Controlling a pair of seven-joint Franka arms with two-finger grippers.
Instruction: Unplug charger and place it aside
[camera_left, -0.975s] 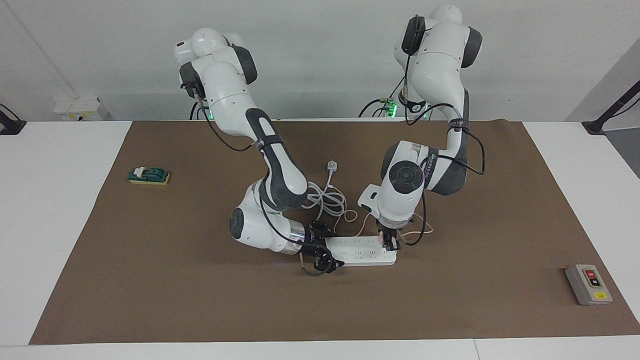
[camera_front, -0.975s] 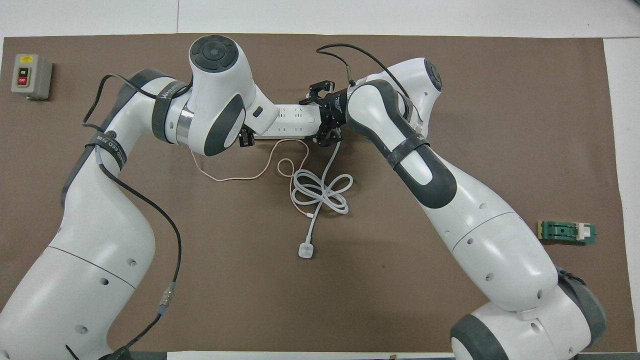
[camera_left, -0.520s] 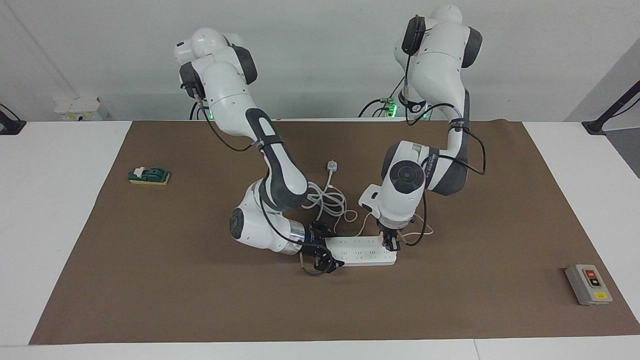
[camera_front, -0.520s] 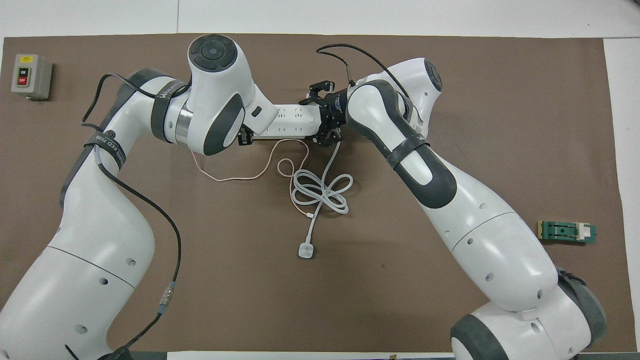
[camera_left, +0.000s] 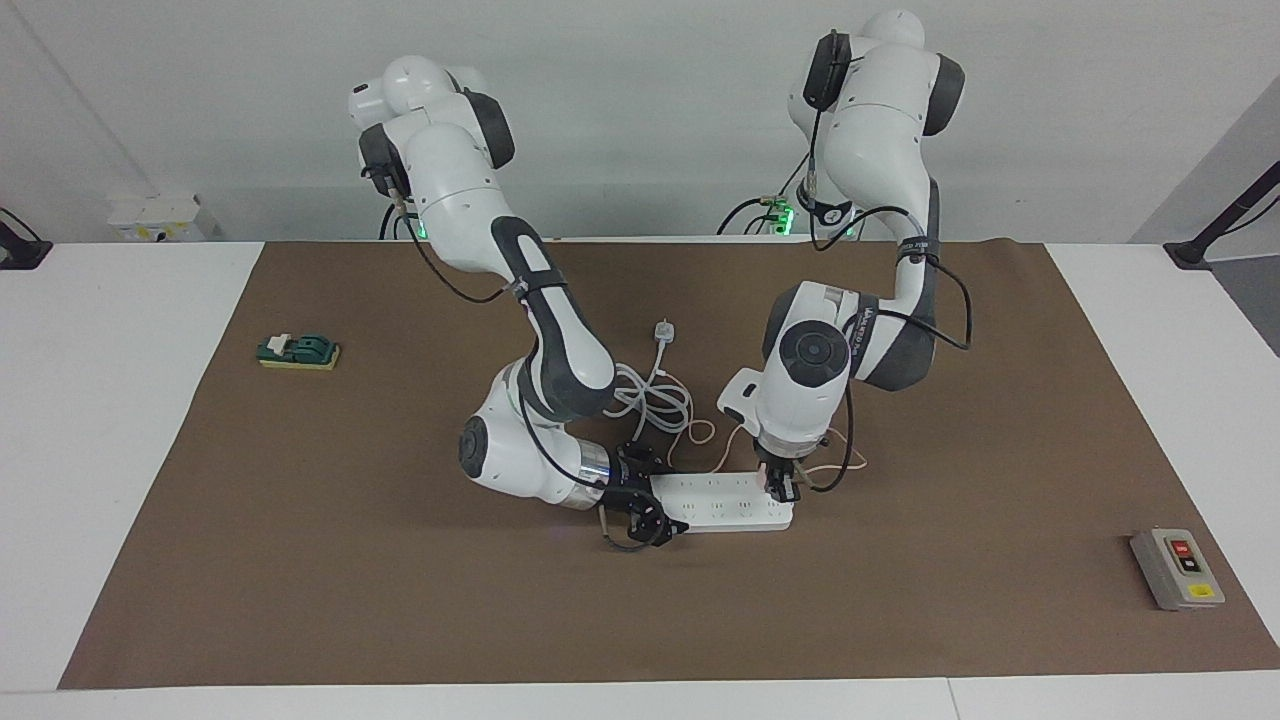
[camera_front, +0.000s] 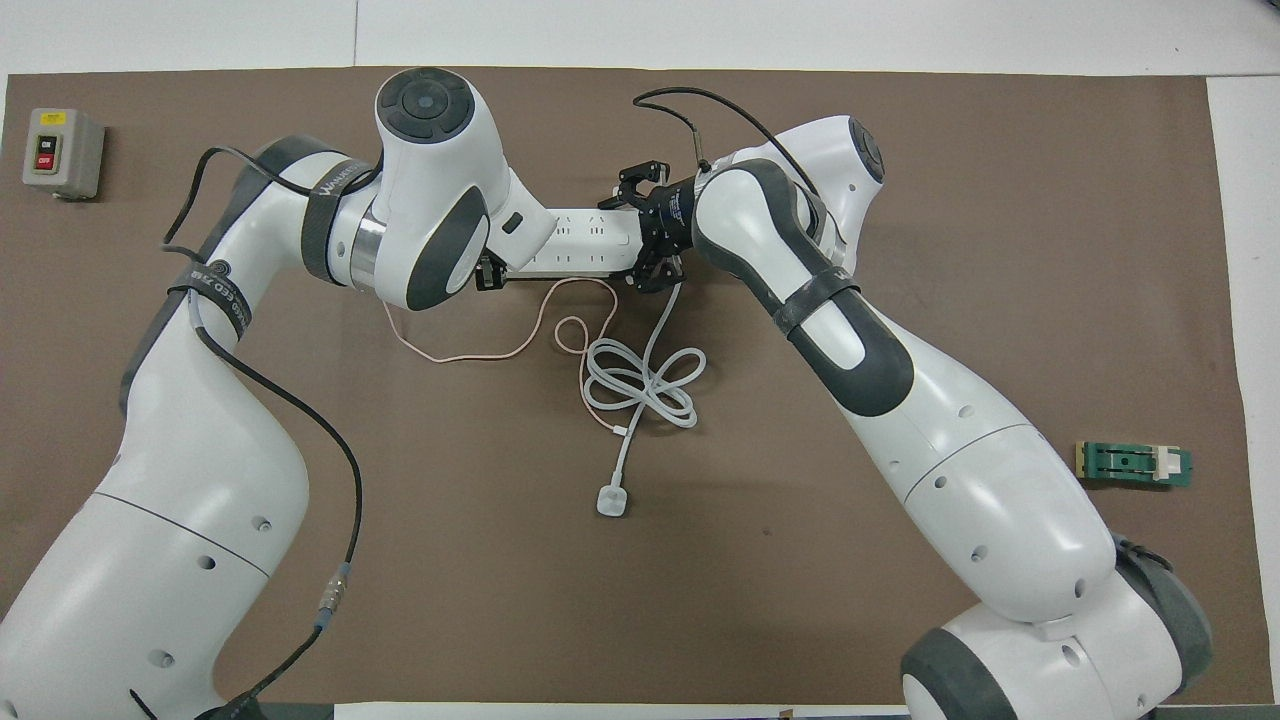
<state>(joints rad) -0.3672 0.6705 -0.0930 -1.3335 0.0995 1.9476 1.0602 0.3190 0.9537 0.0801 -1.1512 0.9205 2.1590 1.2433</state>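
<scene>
The pale pink charger sits plugged into the white power strip at the end toward the left arm. My left gripper comes down from above and is shut on the charger. In the overhead view the left hand hides the charger. Its thin pink cable loops over the mat nearer to the robots. My right gripper lies low at the strip's other end, its fingers on either side of the strip, gripping it.
The strip's thick white cord lies coiled nearer to the robots and ends in a white plug. A grey button box stands at the left arm's end. A green block lies at the right arm's end.
The left gripper's fingers have closed on the charger. Both arms otherwise hold their places, and the strip has not moved.
</scene>
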